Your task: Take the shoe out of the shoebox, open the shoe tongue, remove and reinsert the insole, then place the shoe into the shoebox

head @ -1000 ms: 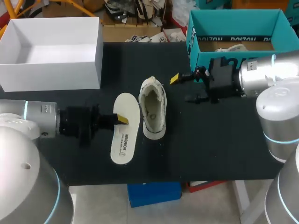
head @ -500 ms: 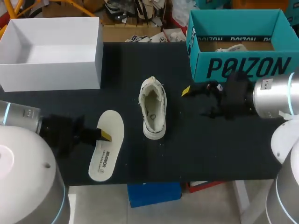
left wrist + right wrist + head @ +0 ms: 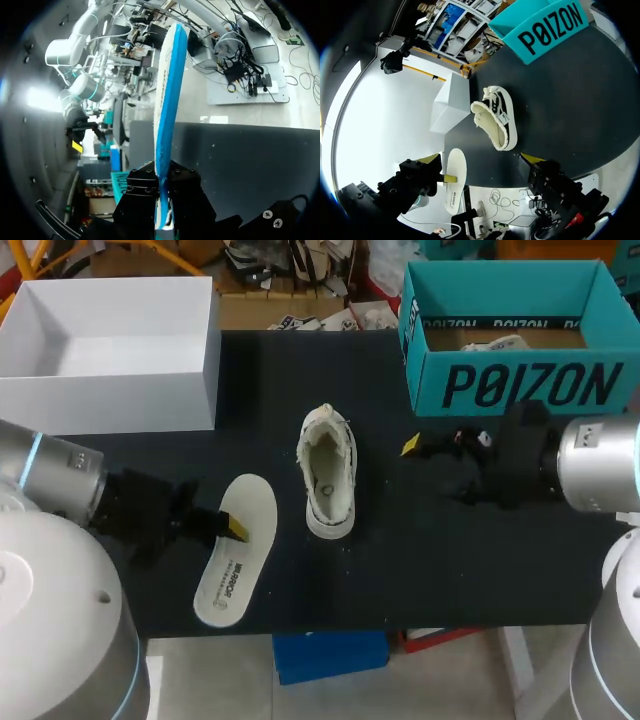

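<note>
The cream shoe [image 3: 328, 472] stands on the black table [image 3: 420, 560] with its opening upward, and no gripper touches it. Its white insole [image 3: 237, 548] is out of the shoe, to the left of it, with my left gripper [image 3: 235, 529] shut on its edge. In the left wrist view the insole [image 3: 170, 100] runs edge-on from between the fingers of the left gripper [image 3: 162, 220], and its underside is blue. My right gripper [image 3: 435, 465] is open to the right of the shoe, with nothing in it. The right wrist view shows the shoe [image 3: 495, 117] and insole [image 3: 454, 180] ahead of the right gripper [image 3: 481, 159].
An open white box [image 3: 205, 360] stands at the back left. An open teal box [image 3: 515, 390] with paper inside stands at the back right, just behind my right arm. The table's front edge is close to the insole.
My left gripper carried the insole away from the shoe, leftward and toward the table's front. My right arm drew back to the right, away from the shoe.
</note>
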Robot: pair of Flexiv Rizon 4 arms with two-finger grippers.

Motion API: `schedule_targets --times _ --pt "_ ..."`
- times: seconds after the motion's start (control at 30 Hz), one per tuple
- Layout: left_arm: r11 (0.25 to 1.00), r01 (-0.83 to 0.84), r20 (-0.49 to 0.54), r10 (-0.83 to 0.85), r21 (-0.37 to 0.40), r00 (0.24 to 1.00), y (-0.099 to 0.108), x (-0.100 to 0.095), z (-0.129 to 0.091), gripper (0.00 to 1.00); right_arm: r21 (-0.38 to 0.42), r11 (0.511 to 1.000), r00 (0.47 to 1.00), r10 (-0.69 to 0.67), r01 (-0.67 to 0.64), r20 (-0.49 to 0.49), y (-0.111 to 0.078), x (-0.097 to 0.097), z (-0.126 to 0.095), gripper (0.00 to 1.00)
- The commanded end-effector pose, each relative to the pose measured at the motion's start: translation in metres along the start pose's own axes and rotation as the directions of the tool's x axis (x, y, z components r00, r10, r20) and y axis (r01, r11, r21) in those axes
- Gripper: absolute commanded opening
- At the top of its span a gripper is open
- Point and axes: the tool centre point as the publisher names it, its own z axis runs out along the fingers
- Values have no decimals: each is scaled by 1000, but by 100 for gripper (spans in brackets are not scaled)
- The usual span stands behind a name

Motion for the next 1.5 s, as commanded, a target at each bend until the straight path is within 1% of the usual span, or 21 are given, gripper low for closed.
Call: schedule_targets --times 0.03,0.2,0.3,0.43,0.53,0.63,0.8,1.03,1.2,1.5 --pt "998 18 -104 -11 60 995 19 -10 22 0 5 1000 1000 0 0 -1 1 0 -3 100" --pt "992 61 -163 -43 108 986 27 -12 32 0 5 1000 1000 0 0 -1 1 0 -3 100" --pt "983 104 -162 -79 149 984 31 -11 38 0 5 1000 1000 0 0 -1 1 0 -3 100" --pt "976 126 -167 -96 179 981 34 -7 52 0 5 1000 1000 0 0 -1 1 0 -3 100" --pt "974 131 -186 -97 182 978 37 -4 63 0 5 1000 1000 0 0 -1 1 0 -3 100" --pt "967 144 -178 -108 208 978 40 -3 73 0 5 1000 1000 0 0 -1 1 0 -3 100" --pt "966 143 -184 -104 215 977 46 -3 88 0 5 1000 1000 0 0 -1 1 0 -3 100" --pt "965 148 -184 -108 215 977 59 -9 105 0 5 1000 1000 0 0 -1 1 0 -3 100" --pt "967 151 -189 -113 203 976 68 -11 113 0 5 1000 1000 0 0 -1 1 0 -3 100" --pt "972 166 -192 -134 164 972 86 -8 121 0 5 1000 1000 0 0 -1 1 0 -3 100"
